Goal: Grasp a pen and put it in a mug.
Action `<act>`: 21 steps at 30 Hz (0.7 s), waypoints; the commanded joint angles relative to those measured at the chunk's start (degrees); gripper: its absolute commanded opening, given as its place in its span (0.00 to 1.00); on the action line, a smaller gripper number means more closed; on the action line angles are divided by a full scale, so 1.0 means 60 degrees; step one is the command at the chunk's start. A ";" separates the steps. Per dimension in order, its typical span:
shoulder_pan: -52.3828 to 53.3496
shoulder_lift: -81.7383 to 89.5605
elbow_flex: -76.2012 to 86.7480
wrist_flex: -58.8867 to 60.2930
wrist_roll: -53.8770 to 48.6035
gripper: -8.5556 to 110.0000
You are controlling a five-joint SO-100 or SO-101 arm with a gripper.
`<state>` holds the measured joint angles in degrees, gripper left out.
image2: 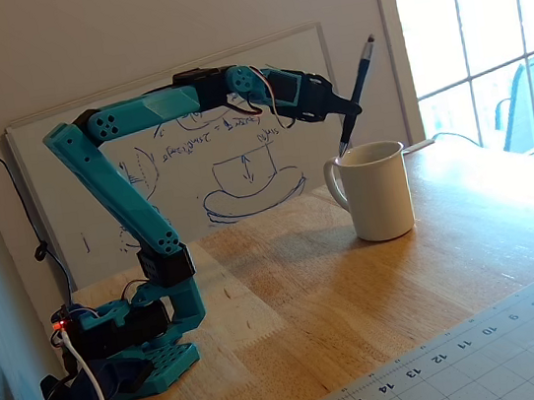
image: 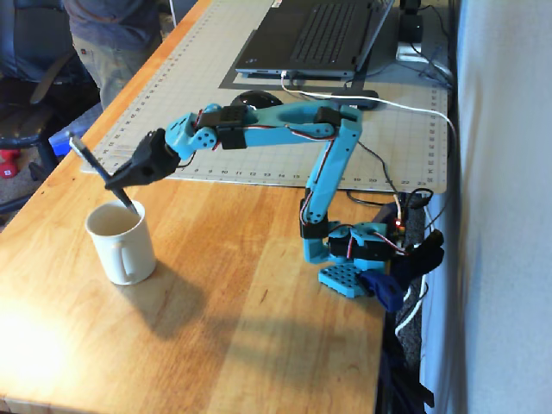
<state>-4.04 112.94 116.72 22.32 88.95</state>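
Observation:
The cream-white mug (image: 123, 244) stands upright on the wooden table, handle toward the camera in a fixed view; it also shows in the other fixed view (image2: 378, 190). My blue arm reaches out over it. The gripper (image: 118, 179) is shut on the dark pen (image: 89, 159), gripping it near its middle. The pen is tilted, its lower tip at the mug's rim, just over the opening (image2: 343, 145). The upper end (image2: 364, 54) sticks up above the gripper.
A grey cutting mat (image: 216, 78) with a laptop (image: 315, 39) and a dark mouse (image: 254, 101) lies behind the arm. A whiteboard (image2: 242, 164) leans on the wall. The arm's base (image: 349, 259) with cables sits at the table's right edge. A person stands at the far left.

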 commanded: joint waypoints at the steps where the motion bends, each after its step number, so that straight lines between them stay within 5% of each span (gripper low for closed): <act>1: 0.0044 0.1040 -0.0688 -0.0322 -0.0029 0.10; 11: 0.0132 0.0762 -0.0703 -0.0483 -0.0029 0.10; 21: 0.0161 -0.1143 -0.0586 -0.3589 -0.0029 0.10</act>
<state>-4.04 106.17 116.72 6.68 88.95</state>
